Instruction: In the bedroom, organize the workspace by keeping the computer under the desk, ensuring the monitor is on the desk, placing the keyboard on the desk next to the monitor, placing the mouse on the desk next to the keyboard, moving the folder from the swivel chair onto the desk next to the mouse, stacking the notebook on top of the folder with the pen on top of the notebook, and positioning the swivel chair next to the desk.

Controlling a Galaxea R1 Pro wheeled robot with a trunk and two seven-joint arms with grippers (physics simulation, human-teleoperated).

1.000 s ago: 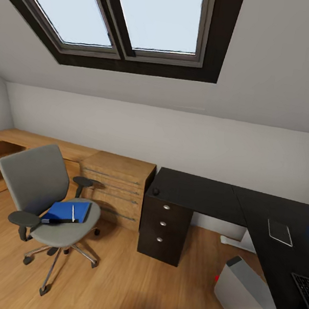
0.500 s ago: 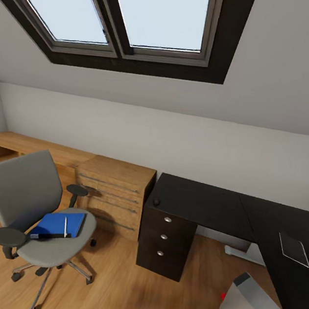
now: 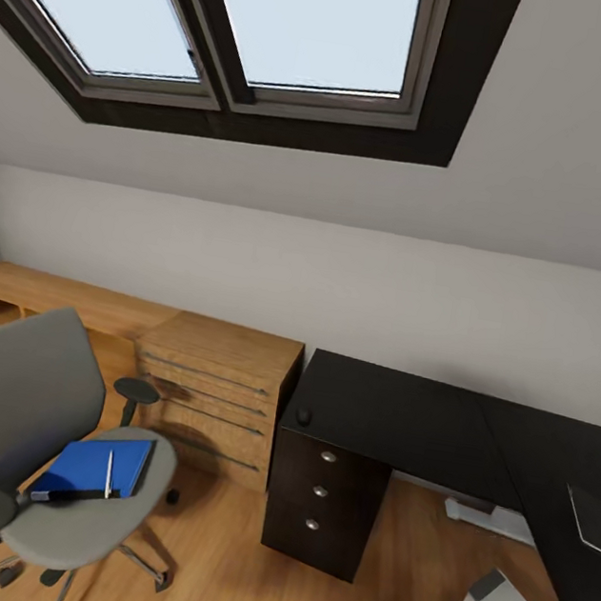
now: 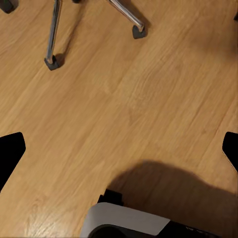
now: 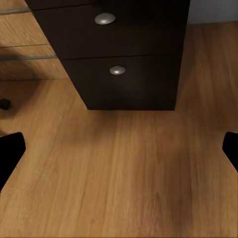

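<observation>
Head view: we see the swivel chair (image 3: pixel 37 454) bearing the folder (image 3: pixel 92 469) and pen (image 3: pixel 109 472), left of the counter (image 3: pixel 399 416). Left wrist: left claw (image 4: pixel 119 148) spread, empty, over floor (image 4: pixel 124 99). Right wrist: right claw (image 5: pixel 119 148) likewise, facing drawers (image 5: pixel 119 54). We judge the approach underway; next, reach the chair.

Head camera looks across the room from above. Left wrist faces down near the wooden floor (image 4: pixel 124 99); right wrist faces the black three-drawer desk (image 5: pixel 119 54), also in head view (image 3: pixel 389 420).

Skylight (image 3: pixel 283 28) overhead, low wood cabinet (image 3: pixel 216 384) (long handles) w/ wood floor (image 3: pixel 231 569).
</observation>
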